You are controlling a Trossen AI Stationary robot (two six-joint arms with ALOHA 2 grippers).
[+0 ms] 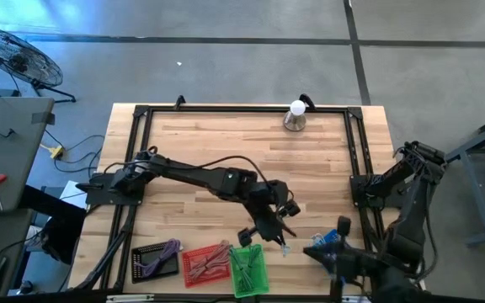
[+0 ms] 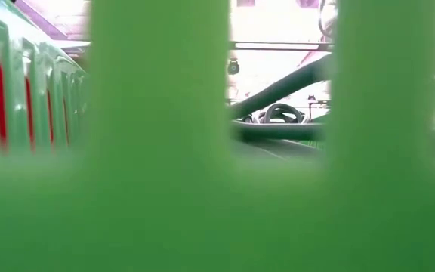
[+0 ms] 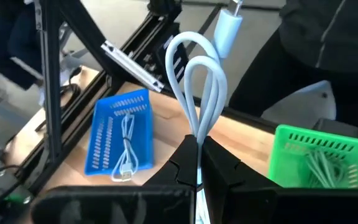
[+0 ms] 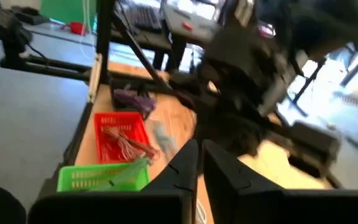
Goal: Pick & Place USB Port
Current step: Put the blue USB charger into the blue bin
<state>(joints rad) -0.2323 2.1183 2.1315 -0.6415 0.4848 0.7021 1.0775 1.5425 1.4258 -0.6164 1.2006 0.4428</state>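
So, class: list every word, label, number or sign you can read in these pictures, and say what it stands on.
None: no readable text appears in any view.
The blue plastic basket, green plastic basket and red plastic basket show no labels.
The pale blue looped cable bears no visible marking.

A pale blue-white USB cable [image 3: 197, 81] is seen folded into two upright loops, pinched at the base of the loops between the closed fingers of the left gripper [image 3: 199, 163]. Its plug end [image 3: 230, 25] is seen sticking up beside the loops. In the high view the cable [image 1: 283, 245] is held above the wood just beside the green basket [image 1: 248, 271]. A blue basket [image 3: 119, 138] is laid flat on the table near the right edge, and a second pale cable [image 3: 127, 149] is coiled inside it. Pale cables are also seen lying in the green basket [image 3: 319, 155].
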